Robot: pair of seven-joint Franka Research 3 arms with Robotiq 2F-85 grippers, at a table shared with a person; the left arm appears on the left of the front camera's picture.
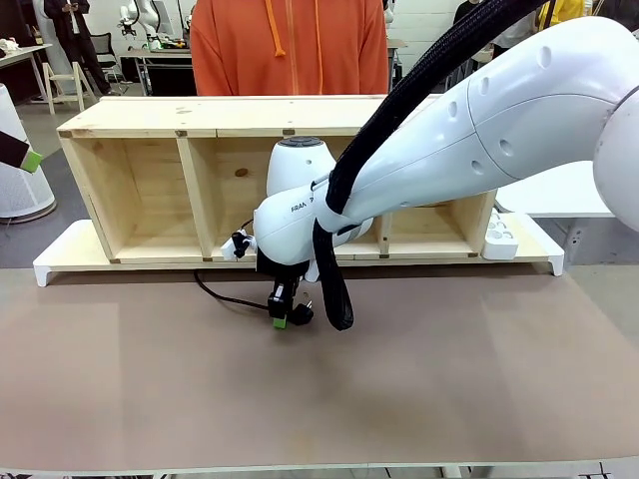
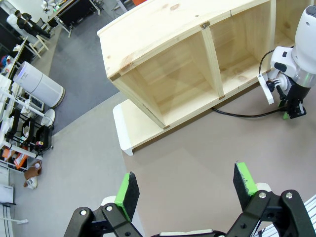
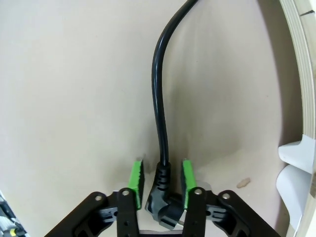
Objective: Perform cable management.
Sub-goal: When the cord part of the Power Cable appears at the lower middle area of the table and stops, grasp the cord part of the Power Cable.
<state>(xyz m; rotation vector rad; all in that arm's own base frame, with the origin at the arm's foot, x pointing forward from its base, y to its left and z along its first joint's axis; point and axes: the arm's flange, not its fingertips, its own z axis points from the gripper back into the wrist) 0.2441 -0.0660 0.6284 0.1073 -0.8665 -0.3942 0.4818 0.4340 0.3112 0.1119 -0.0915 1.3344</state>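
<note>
The right claw [image 1: 286,311] points down at the tabletop [image 1: 449,379] near its far edge, in front of the shelf [image 1: 150,115]. It is closed to a narrow gap on the plug of the cable [image 3: 159,98], with a green pad [image 3: 136,181] against each side of the plug. The cord runs from there along the tabletop to the shelf's foot. The left claw [image 2: 186,190] hangs above the tabletop's left edge, spread wide and empty.
</note>
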